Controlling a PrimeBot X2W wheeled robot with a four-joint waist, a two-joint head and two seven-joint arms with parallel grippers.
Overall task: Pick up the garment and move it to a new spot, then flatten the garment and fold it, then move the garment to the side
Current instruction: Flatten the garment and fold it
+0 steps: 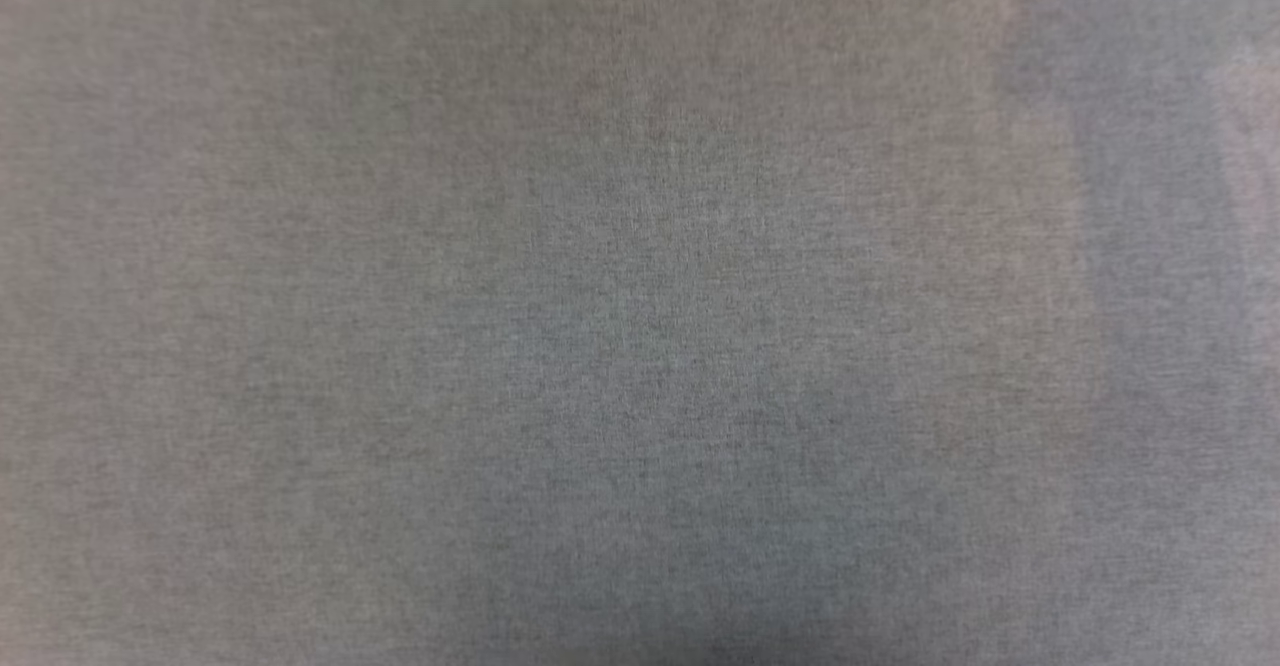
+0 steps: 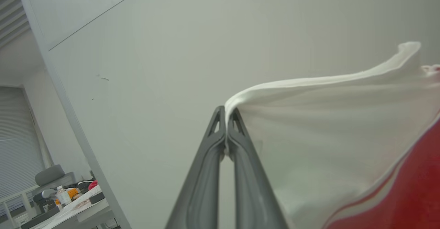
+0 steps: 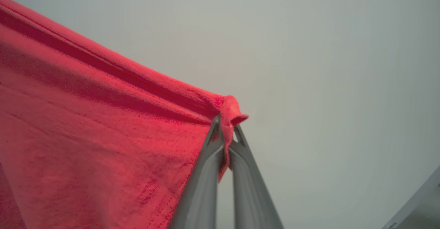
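Facing a pale wall [image 2: 144, 84], our left claw [image 2: 226, 112] and right claw [image 3: 227, 126] clench the shirt [image 3: 86, 136]; from the head, unreadable grey blur [image 1: 640, 306].

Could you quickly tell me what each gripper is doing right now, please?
Left gripper: closed on a white edge of the shirt.
Right gripper: closed on a red edge of the same shirt.
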